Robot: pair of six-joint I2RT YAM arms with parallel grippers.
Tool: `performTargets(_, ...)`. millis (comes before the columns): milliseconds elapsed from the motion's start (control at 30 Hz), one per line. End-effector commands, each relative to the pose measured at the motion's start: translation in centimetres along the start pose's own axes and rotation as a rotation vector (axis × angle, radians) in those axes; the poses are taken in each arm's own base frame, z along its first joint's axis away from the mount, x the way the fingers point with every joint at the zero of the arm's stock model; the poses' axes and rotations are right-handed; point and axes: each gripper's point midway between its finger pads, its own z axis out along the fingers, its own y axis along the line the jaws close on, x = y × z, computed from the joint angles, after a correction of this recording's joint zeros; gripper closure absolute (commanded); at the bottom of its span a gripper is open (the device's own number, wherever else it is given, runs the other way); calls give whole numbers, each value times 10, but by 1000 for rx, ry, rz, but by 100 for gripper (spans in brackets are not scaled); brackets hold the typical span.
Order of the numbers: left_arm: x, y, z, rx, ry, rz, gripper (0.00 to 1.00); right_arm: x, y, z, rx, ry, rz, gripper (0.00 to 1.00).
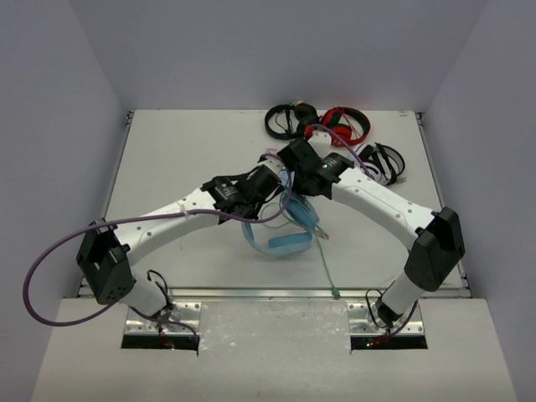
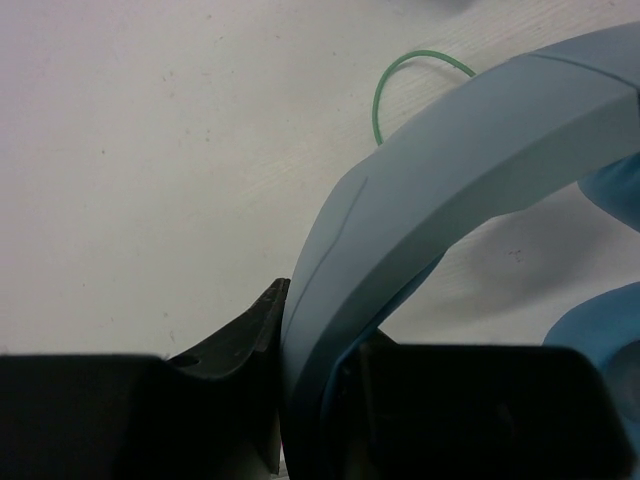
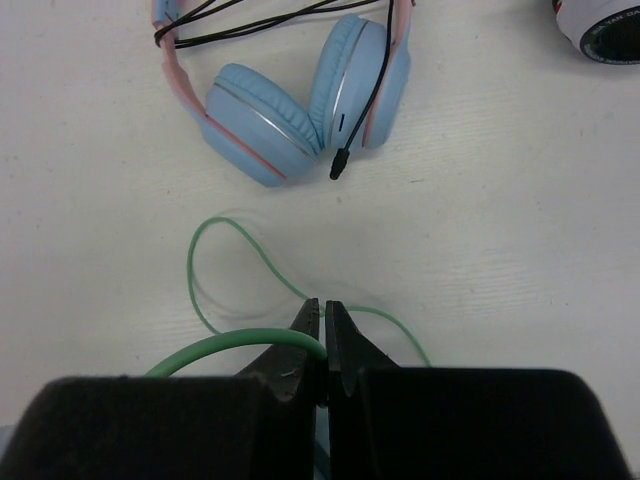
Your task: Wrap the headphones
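The light-blue headphones [image 1: 280, 234] are held up over the table's middle, under both wrists. My left gripper [image 1: 276, 180] is shut on their wide headband [image 2: 450, 190], which fills the left wrist view between the jaws. My right gripper [image 3: 322, 325] is shut on the thin pale-green cable [image 3: 215, 350], which loops over the table ahead of the fingertips. In the top view my right gripper [image 1: 295, 159] sits just behind the headphones. The cable [image 1: 325, 264] trails toward the near edge, its plug by the table's front.
Pink-and-blue cat-ear headphones [image 3: 300, 95] with a black cable lie just beyond my right gripper. Black, red and white-and-black headphones [image 1: 335, 126] are piled at the back right. The table's front edge [image 1: 276, 293] is close to the cable's plug.
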Motion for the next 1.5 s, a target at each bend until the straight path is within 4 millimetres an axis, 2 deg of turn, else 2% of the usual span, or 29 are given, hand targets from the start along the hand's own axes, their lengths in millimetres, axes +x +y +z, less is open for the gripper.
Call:
performTargets(0,-66,-17,-23,101,-217,-133,99,-3,9,2,41,-28,0,99)
performTargets(33,-65,-18,-23,106,-216,-134,99,-11,14,-2,43,-47,11,99)
performTargets(100,-67,-19,-24,117,-221,-135,99,-11,6,1,122,-60,-2,99)
performTargets(167,-69,-22,-28,138,-232,-139,99,-16,9,0,141,-79,-7,99)
performTargets(400,-76,-19,-43,174,-283,-163,99,-2,-14,16,310,-50,-14,99)
performTargets(533,-80,-19,-55,210,-325,-178,100,5,-7,25,269,-16,-24,99)
performTargets(633,-85,-18,-65,239,-364,-181,99,3,0,25,237,-21,-23,99)
performTargets(700,-87,-17,-70,246,-384,-185,99,3,-3,27,262,-18,-50,99)
performTargets(733,-88,-16,-73,253,-395,-185,100,-4,-1,25,265,-29,-45,99)
performTargets(767,-89,-16,-75,257,-399,-186,99,-2,-7,28,308,-21,-79,99)
performTargets(833,-89,-18,-75,267,-398,-174,99,-13,-2,26,323,-35,-92,99)
performTargets(867,-88,-19,-73,267,-392,-171,99,-9,-7,30,364,-20,-134,99)
performTargets(967,-88,-18,-72,260,-388,-170,99,-14,-6,30,386,-23,-153,99)
performTargets(1100,-91,-9,-76,221,-406,-187,99,-9,-13,37,402,-18,-173,99)
performTargets(1200,-92,5,-79,163,-426,-221,99,3,-31,47,443,21,-180,99)
performTargets(1333,-97,14,-90,147,-475,-265,100,15,-42,56,433,65,-198,99)
performTargets(1467,-102,32,-102,108,-544,-341,100,21,-37,59,363,74,-210,99)
